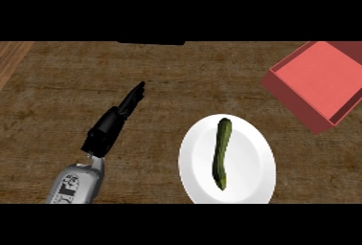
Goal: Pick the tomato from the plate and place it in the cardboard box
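Judging by the layout, nothing is done: a long green vegetable [222,153], no tomato, lies on the white plate [254,182] at lower centre. Left hand [117,119], fingers straight, holds nothing. Red box [318,81] upper right awaits.

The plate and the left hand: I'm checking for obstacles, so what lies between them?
Nothing: in the head view only bare wooden counter lies between the left hand and the white plate, which holds a long green vegetable.
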